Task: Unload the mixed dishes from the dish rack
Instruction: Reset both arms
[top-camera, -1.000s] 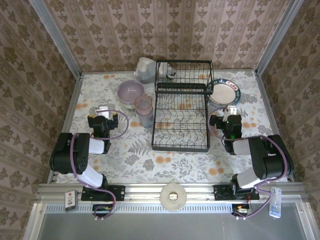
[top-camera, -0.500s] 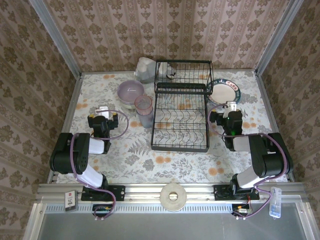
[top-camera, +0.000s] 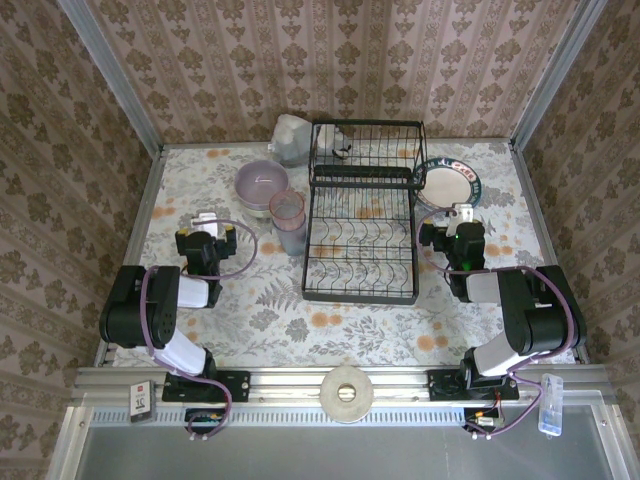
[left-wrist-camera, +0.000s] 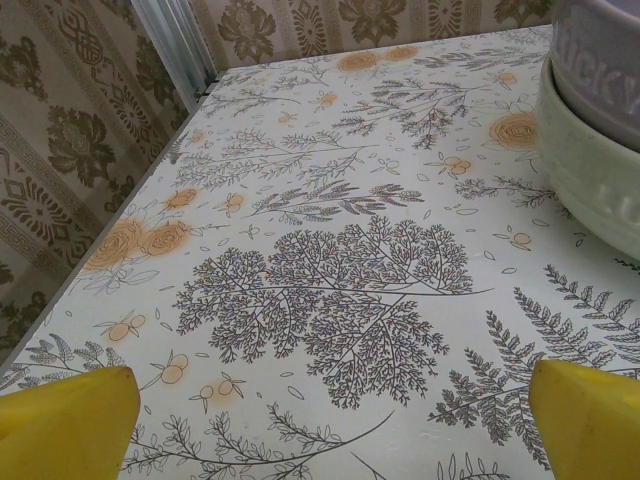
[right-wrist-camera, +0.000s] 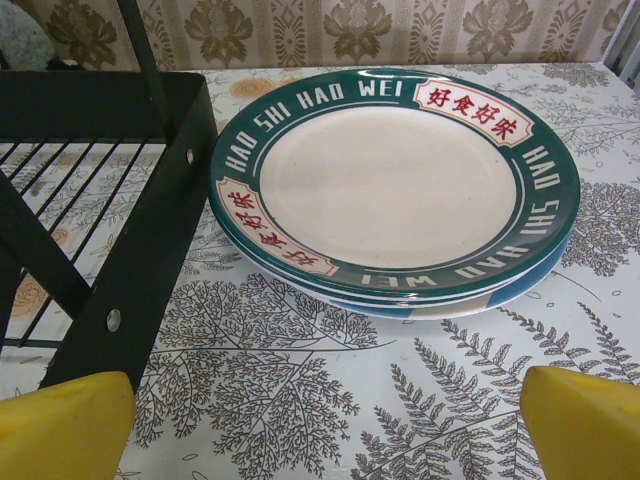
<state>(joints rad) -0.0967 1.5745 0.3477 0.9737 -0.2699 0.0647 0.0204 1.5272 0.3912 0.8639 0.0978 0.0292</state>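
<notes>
R: right gripper (right-wrist-camera: 322, 430) wide open, empty, just edged forward; green-rimmed white ceramic plate stack (right-wrist-camera: 390, 185) lies right ahead, already off black wire dish rack (right-wrist-camera: 150, 240) | L: left gripper (left-wrist-camera: 325, 425) wide open, empty, unmoved | unloading looks nearly finished, upper tier unclear

The left arm (top-camera: 150, 305) sits folded by the left edge of the table (top-camera: 330, 325), wrist low and pointing toward the far edge. Its jaws are spread wide and empty, yellow fingertips (left-wrist-camera: 62, 418) far apart. The right arm (top-camera: 530, 320) mirrors it by the right edge, jaws likewise wide and empty.
</notes>
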